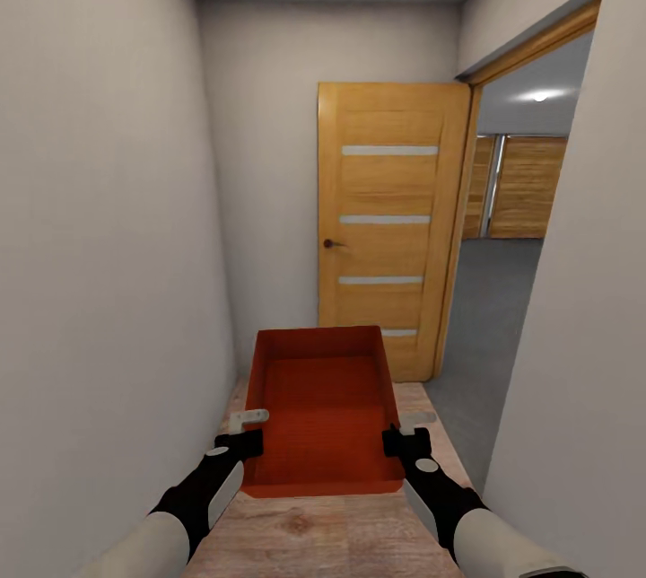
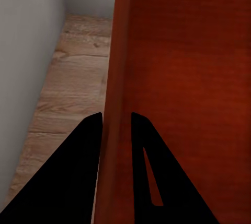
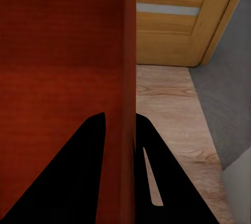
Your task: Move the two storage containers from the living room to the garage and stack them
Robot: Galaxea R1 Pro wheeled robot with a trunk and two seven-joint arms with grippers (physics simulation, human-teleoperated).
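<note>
One plain orange-red rectangular storage container, topless with slightly tapered walls, is held off the light wood-plank floor in a narrow corridor, and nothing lies inside it; its bare smooth bottom is open to view. It is held between two grippers, one on each long side. The left gripper, black with a pale tip, pinches the container's left wall, and in the left wrist view its two dark fingers stand narrow, one on each side of that thin wall. The right gripper grips the opposite wall in the same way, its fingers closed tight on the rim seen edge-on in the right wrist view. Beyond the container stands one honey-coloured wooden door with four pale glass strips and a dark handle, swung open against the corridor's end wall. To the right of the container, past the door frame, an opening leads onto a dark grey floor with wood-panelled walls at the far side. Pale beige walls close in on the container's left.
</note>
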